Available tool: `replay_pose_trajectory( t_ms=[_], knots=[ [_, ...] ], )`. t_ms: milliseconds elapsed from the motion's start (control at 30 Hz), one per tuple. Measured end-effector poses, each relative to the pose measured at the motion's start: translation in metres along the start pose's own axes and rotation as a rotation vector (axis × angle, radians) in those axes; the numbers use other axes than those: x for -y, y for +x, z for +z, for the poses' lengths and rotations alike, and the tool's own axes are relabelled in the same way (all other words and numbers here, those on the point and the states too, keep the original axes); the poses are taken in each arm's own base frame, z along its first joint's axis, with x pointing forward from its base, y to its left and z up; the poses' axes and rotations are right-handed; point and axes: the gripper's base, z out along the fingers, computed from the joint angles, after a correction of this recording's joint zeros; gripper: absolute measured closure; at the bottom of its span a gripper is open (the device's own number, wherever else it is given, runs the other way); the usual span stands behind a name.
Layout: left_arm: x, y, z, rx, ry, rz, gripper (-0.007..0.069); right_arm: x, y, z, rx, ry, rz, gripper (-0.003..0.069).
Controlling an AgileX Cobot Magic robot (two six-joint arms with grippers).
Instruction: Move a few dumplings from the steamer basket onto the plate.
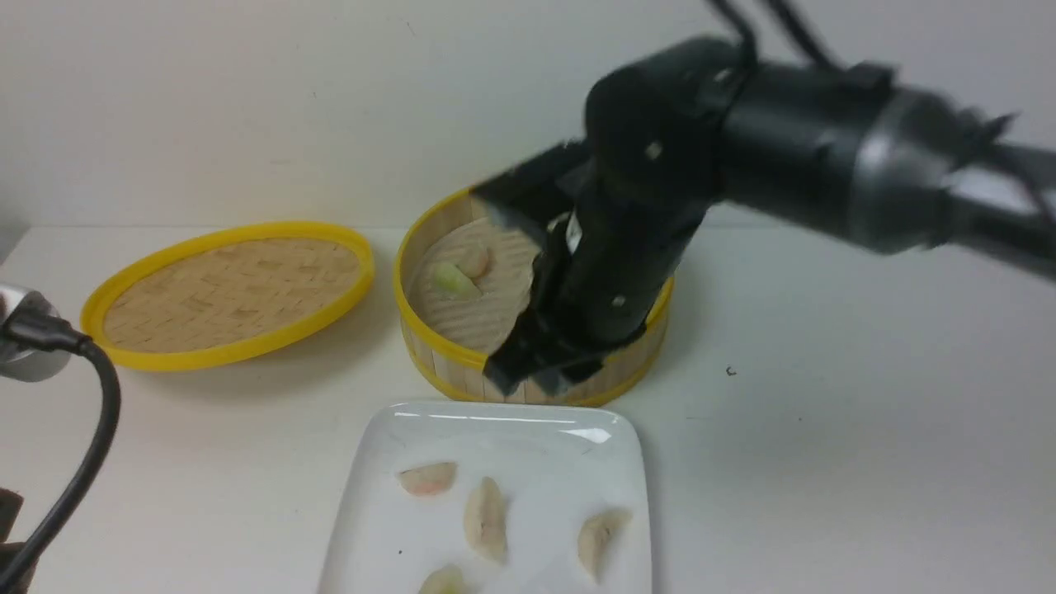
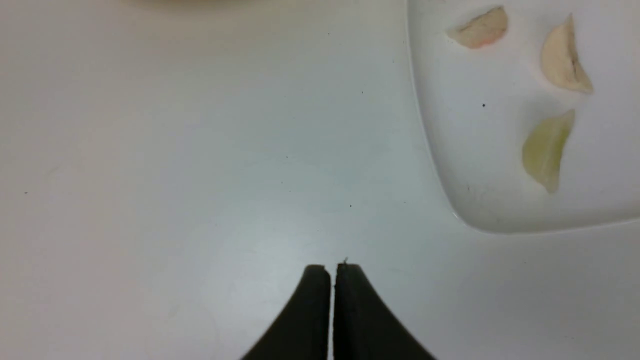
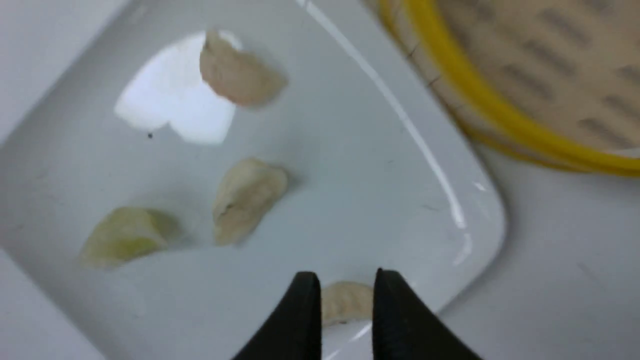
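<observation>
**Front view.** The basket (image 1: 399, 276) stands on the worktop (image 1: 825, 371), with its lid (image 1: 231, 293) lying apart to the left. Two dumplings (image 1: 454, 280) are visible on the basket floor past the arm, a green one touching a pinkish one (image 1: 476, 260). The plate (image 1: 511, 445) sits just in front of the basket, with four dumplings lying on it, none touching another. The right hand (image 1: 536, 375) hangs at the basket's near rim, beside the plate's far edge.

**Left wrist view.** The left hand (image 2: 330, 267) is closed, tips together with nothing between them. It is over the worktop, just off a plate corner.

**Right wrist view.** The right hand's jaws stand slightly apart and grip nothing. A cream dumpling shows through the gap, lying on the plate below.

**Handling (judgement).**
- The pieces look light, smooth and probably slippery.
- Pinch across the plump belly, not the thin pleated edge.
- The two in view in the basket touch, so approach the green one from its free side.
- On the glossy plate, a dropped piece may slide.
</observation>
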Motion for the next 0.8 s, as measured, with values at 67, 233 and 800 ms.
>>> replay_pose_trajectory(
  t_ms=[67,233,800],
  knots=[
    [0.000,0.000,0.000,0.000,0.005,-0.002,0.0631,0.002,0.006,-0.037,0.078,0.027,0.009,0.0610],
    [0.002,0.003,-0.004,0.025,0.027,-0.011,0.0631,0.007,0.075,-0.153,0.363,0.094,0.070,0.0671],
    [0.007,0.005,-0.018,0.158,0.116,-0.046,0.0631,0.009,0.298,-0.145,1.166,0.019,0.115,0.0673]
  ],
)
